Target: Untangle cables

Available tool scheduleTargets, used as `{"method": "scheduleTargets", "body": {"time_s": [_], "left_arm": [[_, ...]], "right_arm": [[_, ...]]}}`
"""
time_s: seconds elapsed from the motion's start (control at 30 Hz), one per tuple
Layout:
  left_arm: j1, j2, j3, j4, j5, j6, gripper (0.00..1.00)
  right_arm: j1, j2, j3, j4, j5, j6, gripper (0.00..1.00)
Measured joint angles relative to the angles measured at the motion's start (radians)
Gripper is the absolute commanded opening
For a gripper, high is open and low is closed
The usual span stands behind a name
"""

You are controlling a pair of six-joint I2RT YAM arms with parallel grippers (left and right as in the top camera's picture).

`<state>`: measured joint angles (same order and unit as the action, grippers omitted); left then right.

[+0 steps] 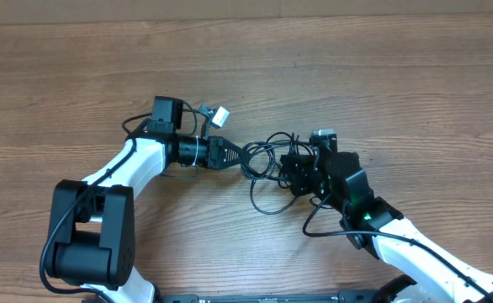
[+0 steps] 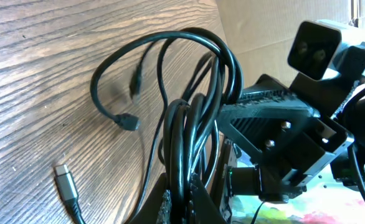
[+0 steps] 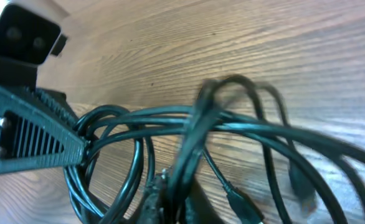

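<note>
A tangle of thin black cables (image 1: 263, 164) hangs above mid-table between my two grippers. My left gripper (image 1: 234, 156) is shut on a bundle of the cables (image 2: 189, 143) at the tangle's left side. My right gripper (image 1: 290, 172) is shut on cable strands (image 3: 189, 155) at the tangle's right side. Loops stretch between the two. One cable loop (image 1: 267, 202) hangs toward the near side. A grey-tipped plug (image 2: 63, 174) lies on the wood in the left wrist view. Small black plugs (image 3: 241, 202) dangle loose in the right wrist view.
The wooden table (image 1: 78, 76) spreads all round. A small white and grey camera is mounted on the left wrist. Cardboard (image 1: 246, 7) lines the far edge. Thicker black arm wires (image 1: 322, 223) run along both arms.
</note>
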<state>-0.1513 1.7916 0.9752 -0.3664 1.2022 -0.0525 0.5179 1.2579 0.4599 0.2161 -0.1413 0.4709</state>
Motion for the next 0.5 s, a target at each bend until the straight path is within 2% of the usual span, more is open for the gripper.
{"method": "scheduleTargets", "body": {"time_s": [0.33,0.5], "left_arm": [[0.0,0.0,0.0,0.0,-0.003,-0.005,0.04],[0.0,0.0,0.0,0.0,-0.077,-0.095,0.04]], "right_arm": [[0.0,0.0,0.0,-0.002,0.0,0.0,0.04],[0.0,0.0,0.0,-0.006,0.0,0.0,0.04]]}}
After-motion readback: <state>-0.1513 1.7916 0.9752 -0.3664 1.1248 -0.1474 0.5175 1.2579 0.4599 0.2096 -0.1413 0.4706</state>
